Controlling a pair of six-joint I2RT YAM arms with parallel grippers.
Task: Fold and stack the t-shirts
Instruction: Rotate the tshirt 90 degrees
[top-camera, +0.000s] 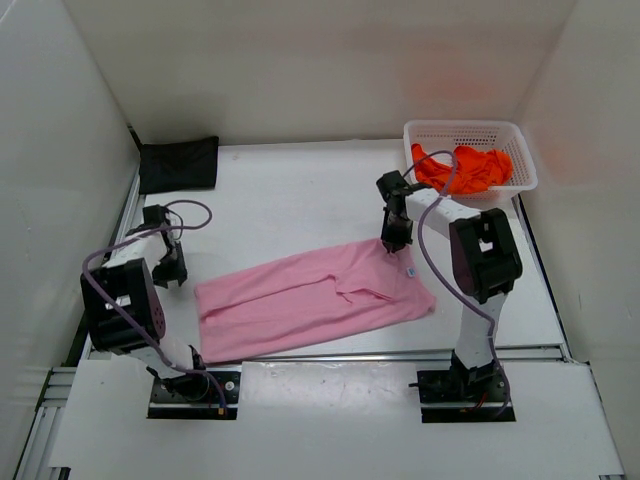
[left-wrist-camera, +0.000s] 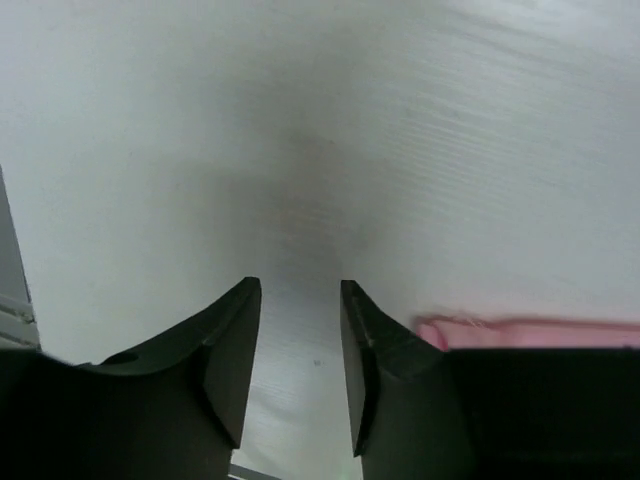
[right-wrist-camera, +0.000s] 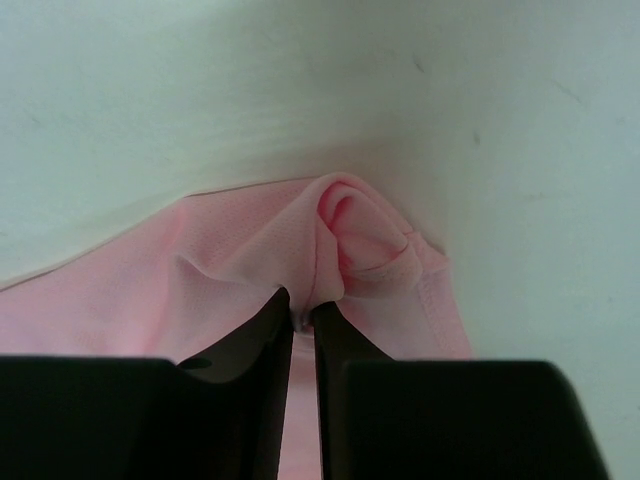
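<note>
The pink t-shirt (top-camera: 310, 298) lies flat across the middle of the table, folded lengthwise into a long band. My right gripper (top-camera: 394, 244) is at the band's far right edge and is shut on a bunched fold of the pink t-shirt (right-wrist-camera: 250, 270), which is pinched between its fingertips (right-wrist-camera: 303, 312). My left gripper (top-camera: 172, 272) hovers low just left of the shirt's left end. In the left wrist view its jaws (left-wrist-camera: 300, 292) stand open over bare table, with the pink t-shirt's edge (left-wrist-camera: 530, 330) to their right. The black t-shirt (top-camera: 178, 163) lies folded at the back left. The orange-red t-shirt (top-camera: 468, 167) is crumpled in the basket.
A white mesh basket (top-camera: 520, 150) stands at the back right corner. White walls close in the table (top-camera: 300, 190) on the left, back and right. A metal rail runs along the near edge by the arm bases.
</note>
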